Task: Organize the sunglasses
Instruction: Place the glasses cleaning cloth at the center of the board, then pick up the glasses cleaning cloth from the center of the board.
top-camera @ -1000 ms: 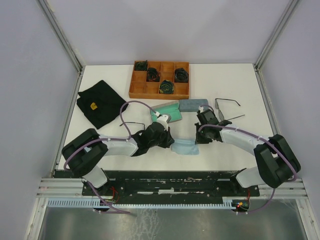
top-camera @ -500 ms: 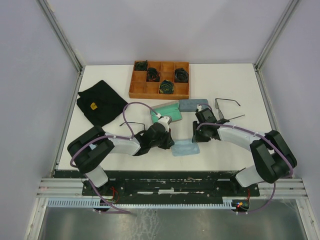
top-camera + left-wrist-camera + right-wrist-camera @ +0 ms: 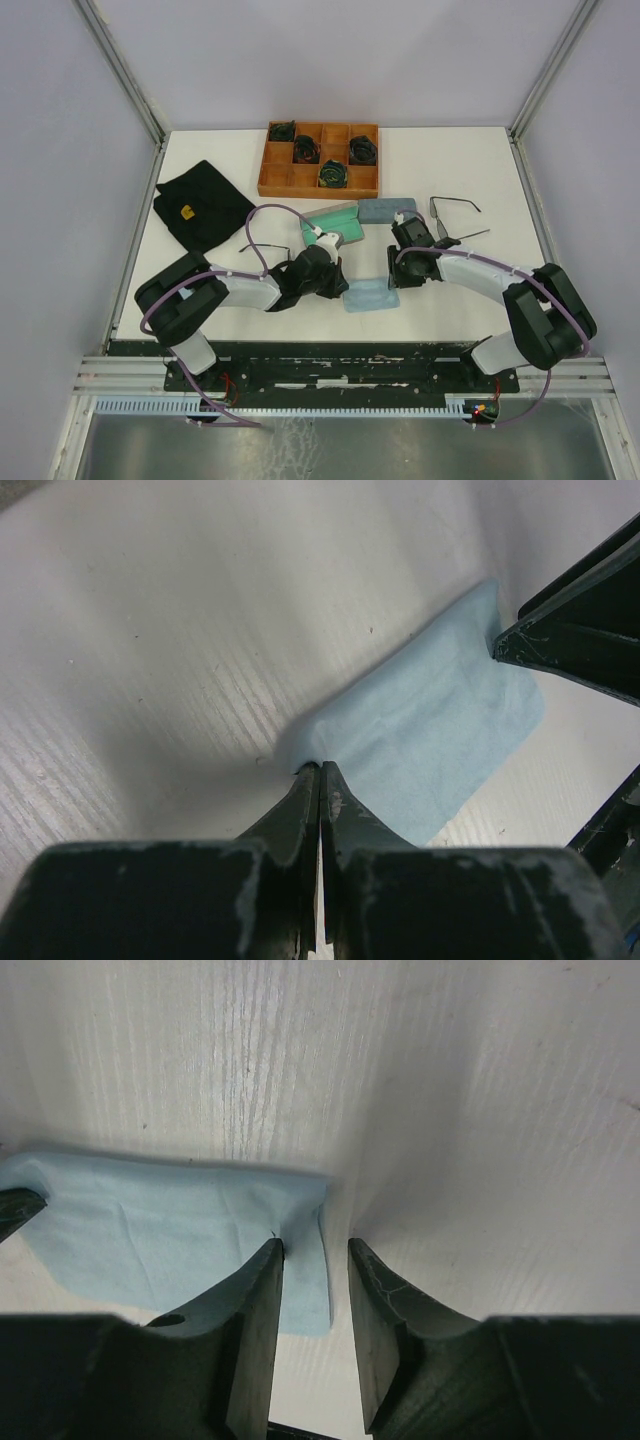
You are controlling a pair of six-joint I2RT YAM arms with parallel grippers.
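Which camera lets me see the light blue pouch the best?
The left wrist view: the light blue pouch fills the middle, close and nearly whole, its corner at the shut left gripper. The top view shows it small and far off. The right wrist view shows it nearly whole too, but partly behind the right gripper.

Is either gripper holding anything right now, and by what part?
The left gripper is pinched shut on one end edge of the light blue case. The right gripper is open, straddling the edge of the opposite end, and holds nothing.
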